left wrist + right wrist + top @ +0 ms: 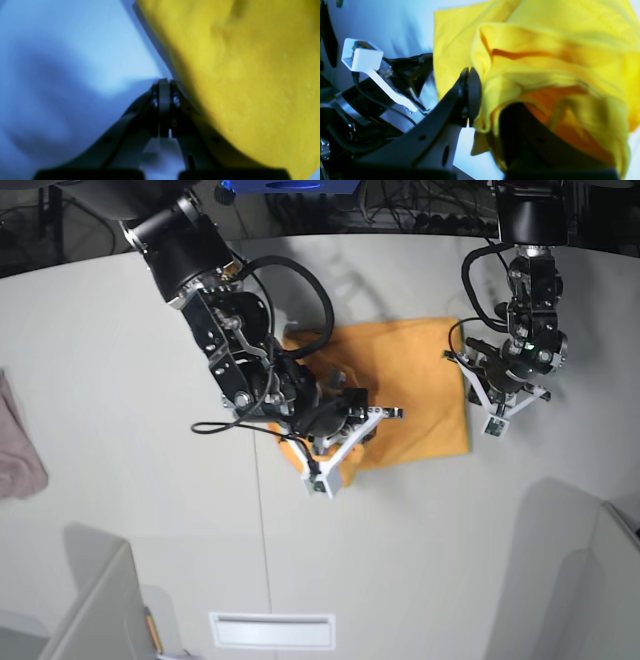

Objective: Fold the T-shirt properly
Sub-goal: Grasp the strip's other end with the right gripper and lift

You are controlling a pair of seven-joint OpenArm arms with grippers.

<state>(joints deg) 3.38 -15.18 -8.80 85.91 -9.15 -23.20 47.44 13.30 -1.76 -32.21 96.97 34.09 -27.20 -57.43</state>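
Note:
The orange-yellow T-shirt [420,380] lies partly folded on the white table [120,360], at its middle right. My right gripper [335,420] is shut on a bunched fold at the shirt's near left corner. In the right wrist view the cloth [545,62] drapes over one finger and is pinched against the other finger [470,95]. My left gripper [462,362] is low at the shirt's right edge. In the left wrist view its jaws [165,86] are together, with the shirt [250,75] just beside them. No black marks show.
A pinkish cloth [20,450] lies at the table's left edge. A white slot plate [272,630] sits near the front edge. Grey panels stand at the front left [90,610] and front right [590,580] corners. Cables [420,210] run along the back.

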